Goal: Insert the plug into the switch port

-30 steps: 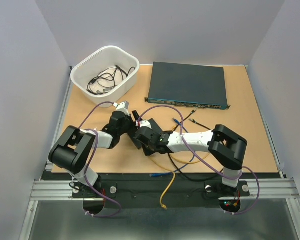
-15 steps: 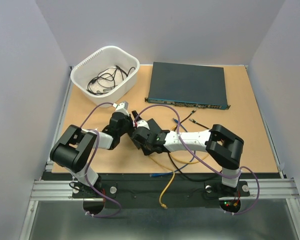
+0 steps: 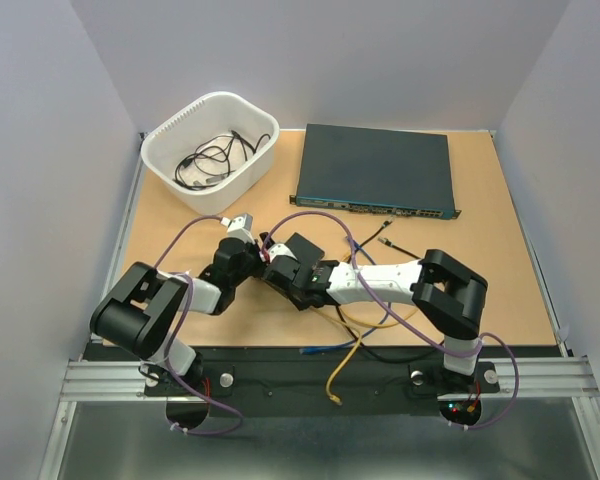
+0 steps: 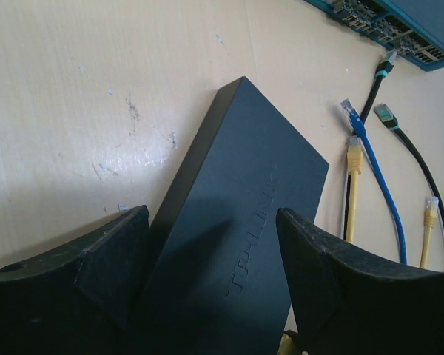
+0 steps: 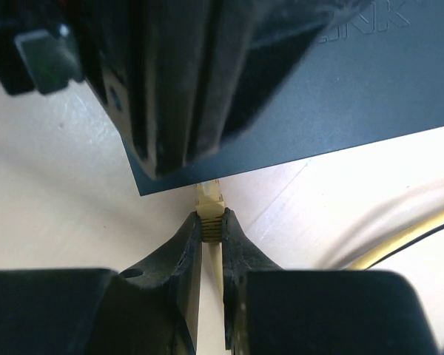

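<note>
The small flat black box (image 3: 302,248) lies tilted between the two arms; the port in its edge is hidden. My left gripper (image 3: 269,262) straddles its near end. In the left wrist view the box (image 4: 251,185) fills the gap between the fingers (image 4: 111,274), which press on its two long sides. My right gripper (image 3: 288,276) is shut on the yellow plug (image 5: 211,211). The plug's clear tip meets the lower edge of the box (image 5: 340,89). Its yellow cable (image 3: 352,345) trails toward the front.
A large dark unit (image 3: 375,168) stands at the back, its ports facing me. A white basket (image 3: 160,135) holding black cables sits at the back left. Loose blue, yellow and black plugs (image 4: 370,148) lie beyond the box. The yellow cable's end (image 3: 335,378) hangs over the front edge.
The left arm has shifted slightly with the box. The right gripper has followed with the plug. The yellow cable's loose end has slid right.
</note>
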